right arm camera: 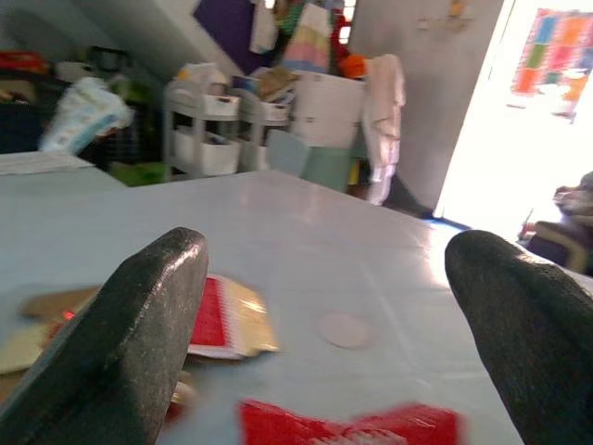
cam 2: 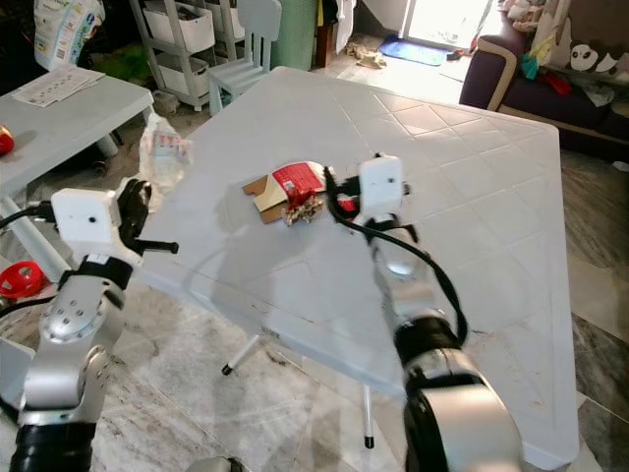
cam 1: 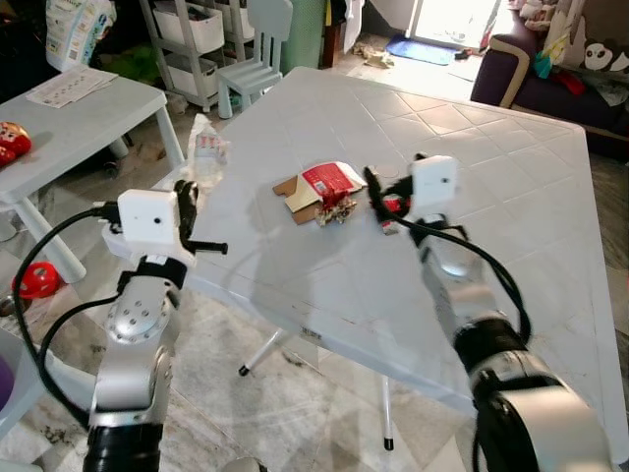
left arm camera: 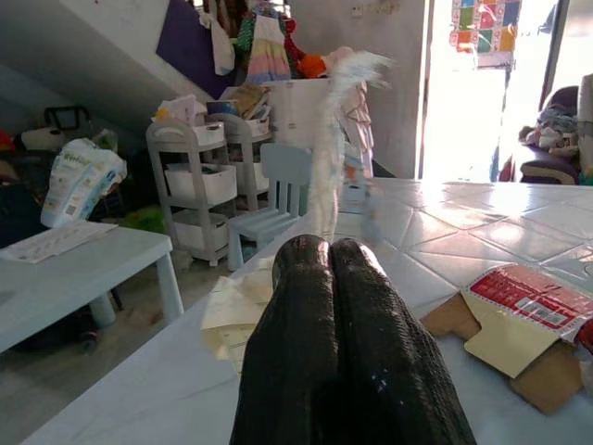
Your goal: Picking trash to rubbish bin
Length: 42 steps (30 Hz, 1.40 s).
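The right gripper (cam 1: pixel 376 202) sits just right of centre in the left eye view, low over the white table (cam 1: pixel 491 197), its two black fingers (right arm camera: pixel 139 343) spread wide apart in the right wrist view with nothing between them yet. Straddled by those fingers lies a small red wrapper (right arm camera: pixel 352 425), which also shows as a red scrap by the fingertips in the head views. Just beyond it, toward the centre of the frame, rests a flattened red and tan carton (cam 1: pixel 319 189) with some crumpled bits at its near edge, all lying on the tabletop. The left gripper (cam 1: pixel 187 211), at the middle left of the frame beside the table's edge, has its fingers (left arm camera: pixel 343 352) pressed together on a plastic bag. Past it, near the table's corner, the crumpled clear bag (cam 1: pixel 204 147) sticks up from the fingertips. No rubbish bin can be made out anywhere in these pictures. As a judgement, the task looks to be at an early stage: at least two pieces of trash are left on the table, one is held, and the nearest step appears to be closing on the red wrapper.
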### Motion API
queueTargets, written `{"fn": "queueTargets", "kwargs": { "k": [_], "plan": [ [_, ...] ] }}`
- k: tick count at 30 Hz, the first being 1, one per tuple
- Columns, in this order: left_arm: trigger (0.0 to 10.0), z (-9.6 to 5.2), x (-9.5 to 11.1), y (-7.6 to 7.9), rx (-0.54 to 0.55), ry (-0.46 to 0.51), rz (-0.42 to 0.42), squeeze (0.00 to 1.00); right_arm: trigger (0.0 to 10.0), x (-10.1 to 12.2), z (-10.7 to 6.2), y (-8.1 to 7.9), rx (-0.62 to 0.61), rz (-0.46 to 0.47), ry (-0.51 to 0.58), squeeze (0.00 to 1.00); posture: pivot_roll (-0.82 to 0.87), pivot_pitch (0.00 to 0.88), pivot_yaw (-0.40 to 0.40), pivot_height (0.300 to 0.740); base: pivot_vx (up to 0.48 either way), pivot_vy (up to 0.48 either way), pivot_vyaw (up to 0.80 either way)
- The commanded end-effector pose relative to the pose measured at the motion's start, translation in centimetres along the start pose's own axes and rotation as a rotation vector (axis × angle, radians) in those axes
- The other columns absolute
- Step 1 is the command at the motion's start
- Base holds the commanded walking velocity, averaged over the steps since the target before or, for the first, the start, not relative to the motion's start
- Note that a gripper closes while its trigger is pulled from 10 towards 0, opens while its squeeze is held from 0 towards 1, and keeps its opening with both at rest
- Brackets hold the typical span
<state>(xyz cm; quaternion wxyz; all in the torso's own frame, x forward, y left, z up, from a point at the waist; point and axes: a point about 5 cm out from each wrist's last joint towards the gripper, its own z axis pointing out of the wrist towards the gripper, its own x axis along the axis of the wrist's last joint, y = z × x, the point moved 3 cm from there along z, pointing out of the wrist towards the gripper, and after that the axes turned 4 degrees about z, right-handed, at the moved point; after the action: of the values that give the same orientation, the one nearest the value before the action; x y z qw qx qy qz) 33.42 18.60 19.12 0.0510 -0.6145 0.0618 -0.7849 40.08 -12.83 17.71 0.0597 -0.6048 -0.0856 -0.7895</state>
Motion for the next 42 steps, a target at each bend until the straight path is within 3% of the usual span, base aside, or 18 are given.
{"fn": "queueTargets", "kwargs": {
  "k": [1, 6, 20, 29, 35, 39, 42],
  "plan": [
    [0.0, 0.4, 0.2, -0.1, 0.001, 0.012, -0.008, 0.00, 10.0, 0.3, -0.3, 0.5, -0.013, 0.003, 0.004, 0.00, 0.05, 0.012, -0.020, 0.740, 0.000, 0.322, 0.00],
    [0.0, 1.0, -0.1, -0.6, 0.016, 0.005, -0.016, 0.00, 10.0, -0.1, -1.3, 0.9, -0.038, 0.005, -0.017, 0.00, 0.04, 0.000, -0.011, 0.740, 0.000, 0.435, -0.43],
    [0.0, 2.0, -0.3, -1.5, 0.046, 0.006, -0.017, 0.00, 10.0, 0.8, -1.6, 1.2, -0.039, -0.006, -0.028, 0.00, 0.03, 0.000, -0.015, 0.740, 0.000, 0.472, -0.64],
    [0.0, 2.1, -0.5, -1.3, 0.042, 0.004, -0.020, 0.00, 10.0, 1.5, -1.6, 1.6, -0.020, -0.060, -0.035, 0.00, 0.03, 0.000, -0.015, 0.740, 0.000, 0.000, 0.00],
    [0.0, 2.6, -0.5, -1.3, 0.050, -0.004, -0.055, 0.00, 10.0, 2.3, -1.8, 1.9, 0.058, -0.125, -0.052, 0.00, 0.01, 0.000, -0.006, 0.740, 0.000, 0.000, 0.00],
    [0.0, 2.9, -0.6, -1.2, 0.050, -0.010, -0.053, 0.00, 10.0, 2.7, -2.0, 1.0, 0.154, -0.150, -0.075, 0.00, -0.01, 0.000, 0.007, 0.740, 0.000, 0.000, 0.00],
    [0.0, 3.1, -0.7, -1.1, 0.060, -0.021, -0.068, 0.00, 10.0, 2.6, -2.0, -0.8, 0.216, -0.137, -0.078, 0.00, -0.01, 0.000, 0.010, 0.740, 0.000, 0.000, 0.00]
  ]
}}
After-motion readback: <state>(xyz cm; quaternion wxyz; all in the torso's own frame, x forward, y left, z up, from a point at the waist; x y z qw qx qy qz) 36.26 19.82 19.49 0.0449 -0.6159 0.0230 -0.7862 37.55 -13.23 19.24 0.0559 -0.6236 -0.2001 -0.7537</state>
